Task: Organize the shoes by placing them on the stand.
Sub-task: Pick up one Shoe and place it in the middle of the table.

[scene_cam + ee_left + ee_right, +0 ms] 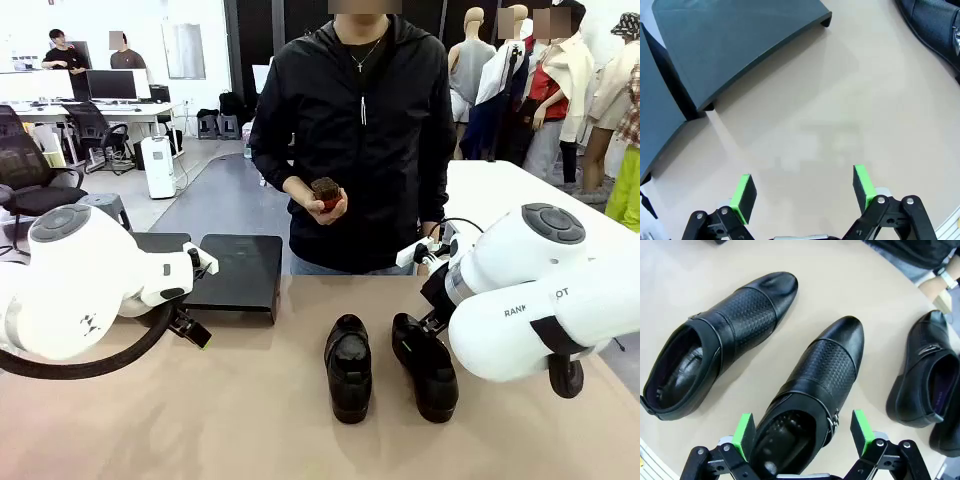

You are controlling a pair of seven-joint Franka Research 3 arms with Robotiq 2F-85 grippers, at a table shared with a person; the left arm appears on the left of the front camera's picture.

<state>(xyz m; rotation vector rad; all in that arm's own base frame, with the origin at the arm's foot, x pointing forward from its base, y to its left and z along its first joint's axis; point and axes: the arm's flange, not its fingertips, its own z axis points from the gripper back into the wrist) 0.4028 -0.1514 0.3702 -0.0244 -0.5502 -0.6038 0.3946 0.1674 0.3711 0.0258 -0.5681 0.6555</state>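
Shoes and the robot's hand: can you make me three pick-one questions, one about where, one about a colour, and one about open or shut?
1. Where do the two shoes in the front view lie?
A. on a chair
B. on the table
C. on the floor

2. What colour are the pads on the right gripper?
A. green
B. red
C. yellow

3. How is the right gripper?
A. shut on a shoe
B. open over a shoe
C. shut on nothing

Answers:
1 B: they lie side by side on the table, not yet on the stand.
2 A: both pads are bright green.
3 B: its fingers stand wide apart above a shoe's opening.
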